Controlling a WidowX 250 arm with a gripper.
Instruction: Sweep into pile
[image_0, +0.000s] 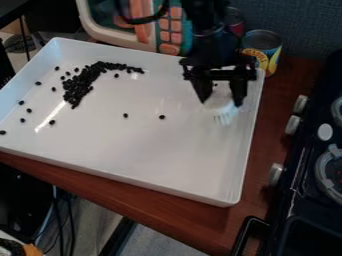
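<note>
My gripper (222, 103) hangs over the right part of the white tray (143, 176), toward its back right corner. Its two fingers are closed on the sides of a white brush (226, 114), whose pale bristles point down toward the tray floor. The top of the brush is partly hidden behind the gripper. Most of the small black beans (78, 87) lie in a curved heap at the tray's back left. Several loose ones are scattered left of the heap, and two single beans, one of them a bean (161, 117), lie near the middle.
The tray's raised walls surround the work area. Behind it stand a can (261, 48) and a toy microwave (120, 25). A black stove (314, 165) with knobs is on the right, beyond a strip of wooden table (257, 175).
</note>
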